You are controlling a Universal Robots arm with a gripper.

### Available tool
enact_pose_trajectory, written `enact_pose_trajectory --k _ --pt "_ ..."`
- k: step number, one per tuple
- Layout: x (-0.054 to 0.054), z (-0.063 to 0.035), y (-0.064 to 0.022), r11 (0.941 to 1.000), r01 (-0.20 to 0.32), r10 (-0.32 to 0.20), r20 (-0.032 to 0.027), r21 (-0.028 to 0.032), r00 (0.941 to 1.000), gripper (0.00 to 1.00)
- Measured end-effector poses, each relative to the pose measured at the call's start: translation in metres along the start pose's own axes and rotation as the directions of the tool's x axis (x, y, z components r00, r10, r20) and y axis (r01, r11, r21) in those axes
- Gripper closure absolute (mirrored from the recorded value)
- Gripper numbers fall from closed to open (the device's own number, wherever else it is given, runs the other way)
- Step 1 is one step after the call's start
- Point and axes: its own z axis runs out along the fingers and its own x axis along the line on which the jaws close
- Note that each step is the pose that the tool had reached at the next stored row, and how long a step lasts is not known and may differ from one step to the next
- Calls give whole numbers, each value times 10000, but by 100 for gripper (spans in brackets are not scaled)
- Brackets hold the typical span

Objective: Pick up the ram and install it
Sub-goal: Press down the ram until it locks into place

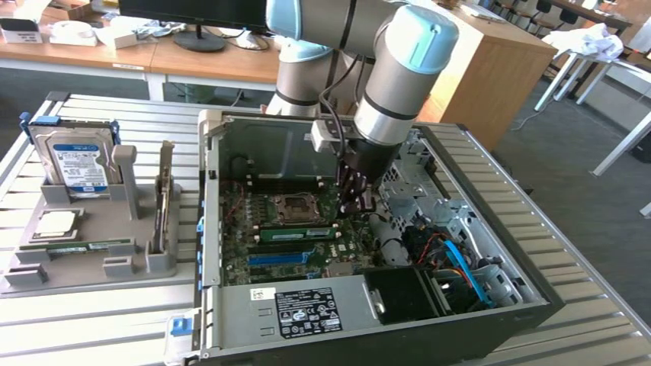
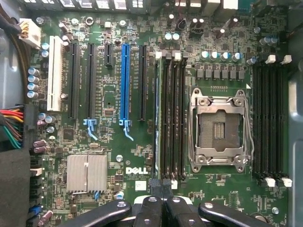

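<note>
one claw (image 2: pixel 162 187) shut, empty, over ram (image 1: pixel 298 232) seated in mobo (image 2: pixel 113 161).

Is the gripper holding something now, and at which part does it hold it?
Nothing is held. The gripper is shut with nothing between its tips, above the motherboard, just off the end of a ram stick already seated in its slot.

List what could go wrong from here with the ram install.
1. The shut fingers sit low at one end of the memory slots. If they press there, the ram in the board may seat unevenly or tilt.
2. The processor socket lies open right beside those slots, so a small sideways drift might hit its exposed contacts.
</note>
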Motion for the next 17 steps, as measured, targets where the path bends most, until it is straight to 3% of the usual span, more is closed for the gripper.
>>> enact_pose_trajectory --k 17 --pt "4 86 -4 10000 -1 1 0 0 10000 90"
